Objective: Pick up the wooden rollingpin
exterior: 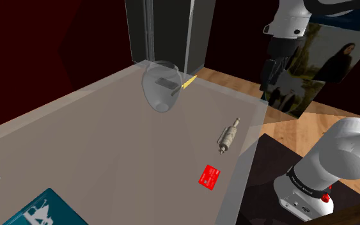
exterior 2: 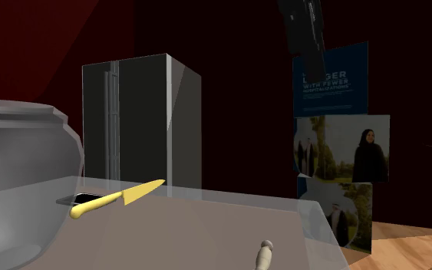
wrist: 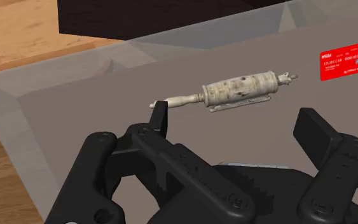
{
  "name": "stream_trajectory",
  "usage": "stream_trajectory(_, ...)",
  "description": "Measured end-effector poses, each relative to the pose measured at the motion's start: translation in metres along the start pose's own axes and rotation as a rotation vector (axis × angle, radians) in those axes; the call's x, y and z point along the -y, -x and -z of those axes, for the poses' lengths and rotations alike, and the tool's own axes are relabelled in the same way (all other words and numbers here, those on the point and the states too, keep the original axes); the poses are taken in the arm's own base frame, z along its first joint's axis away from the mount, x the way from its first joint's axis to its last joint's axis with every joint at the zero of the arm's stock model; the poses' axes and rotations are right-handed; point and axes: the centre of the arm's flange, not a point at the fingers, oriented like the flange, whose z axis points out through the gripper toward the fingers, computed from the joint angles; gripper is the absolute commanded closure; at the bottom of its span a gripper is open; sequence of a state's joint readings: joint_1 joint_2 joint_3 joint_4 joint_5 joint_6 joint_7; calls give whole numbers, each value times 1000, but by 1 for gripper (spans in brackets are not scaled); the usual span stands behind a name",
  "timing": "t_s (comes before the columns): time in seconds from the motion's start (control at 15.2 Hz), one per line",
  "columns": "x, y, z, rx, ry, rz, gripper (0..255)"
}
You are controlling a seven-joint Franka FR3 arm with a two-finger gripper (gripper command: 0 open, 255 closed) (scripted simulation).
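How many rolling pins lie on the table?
1. The rolling pin lies near the right edge of the table in the shoulder view, a red card beside it. No others show behind the glass bowl.

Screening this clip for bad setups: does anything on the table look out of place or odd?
Only slightly: the yellow knife lies partly on a dark flat slab beside the clear bowl, not flat on the table. The rolling pin lies whole near the table's edge. Nothing spilled.
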State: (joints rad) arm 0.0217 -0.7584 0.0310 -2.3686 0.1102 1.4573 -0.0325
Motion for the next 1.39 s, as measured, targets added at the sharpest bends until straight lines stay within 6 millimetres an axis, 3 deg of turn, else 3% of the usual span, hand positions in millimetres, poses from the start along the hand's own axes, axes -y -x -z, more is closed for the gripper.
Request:
stream_trajectory(0.13, 2, -2, -5, -3, 1, -29, 0)
stream_trajectory(0.26, 11, -2, -24, -16, 6, -140, 0)
stream_trajectory(0.59, 35, -14, -85, -54, 22, -484, 0)
stream_trajectory(1.12, 56, -58, -179, -117, 46, -1048, 0)
stream_trajectory(1.39, 57, -67, -207, -131, 49, -1163, 0)
